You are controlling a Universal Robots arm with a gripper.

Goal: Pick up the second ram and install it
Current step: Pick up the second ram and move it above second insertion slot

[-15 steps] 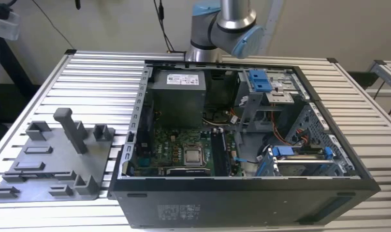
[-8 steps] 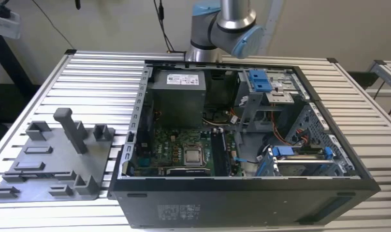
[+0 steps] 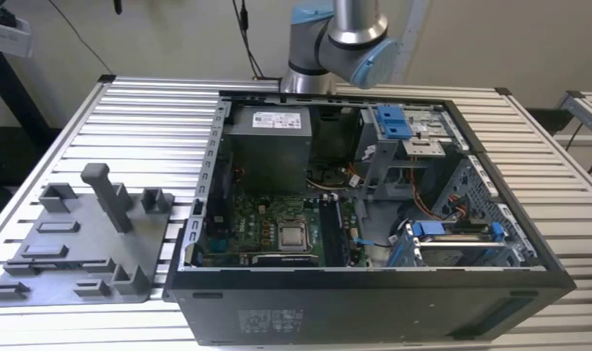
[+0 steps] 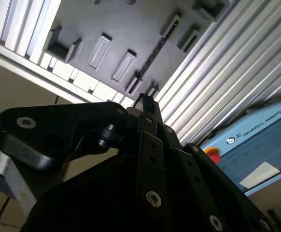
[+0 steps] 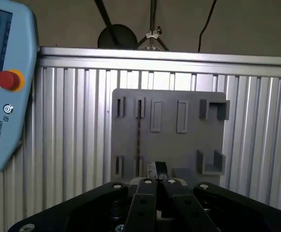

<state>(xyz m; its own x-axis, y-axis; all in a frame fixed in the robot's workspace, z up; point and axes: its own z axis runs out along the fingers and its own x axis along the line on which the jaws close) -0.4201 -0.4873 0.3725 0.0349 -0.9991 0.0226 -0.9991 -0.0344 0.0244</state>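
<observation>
You have the second ram (image 5: 139,133) standing on edge in a slot of the grey tray (image 5: 172,145), so from above it reads as one thin dark line. Open slots (image 5: 156,116) lie just beside it, and U-shaped brackets (image 5: 213,110) sit further along the tray.

The gripper (image 5: 157,178) hangs well above the tray, apart from the strip, with its jaws pressed together. A small dark-and-pale piece at the fingertips is too unclear to tell what it is. In the second wrist view the gripper (image 4: 146,102) and its black linkage cover the lower part of the picture and cut off the near end of the tray.

Your control tablet (image 5: 5,72), with its red button (image 5: 9,79), lies on the table beside the tray.

In the exterior view the tray (image 3: 81,252), with its upright post (image 3: 105,194), sits on the ribbed metal table (image 3: 140,110) to the exterior view's left of the open computer case (image 3: 374,311). The green board (image 3: 266,219) lies on the case floor. The arm (image 3: 339,40) rises behind the case and leaves the picture. Cables (image 5: 152,19) hang against a plain beige wall (image 5: 246,24).
</observation>
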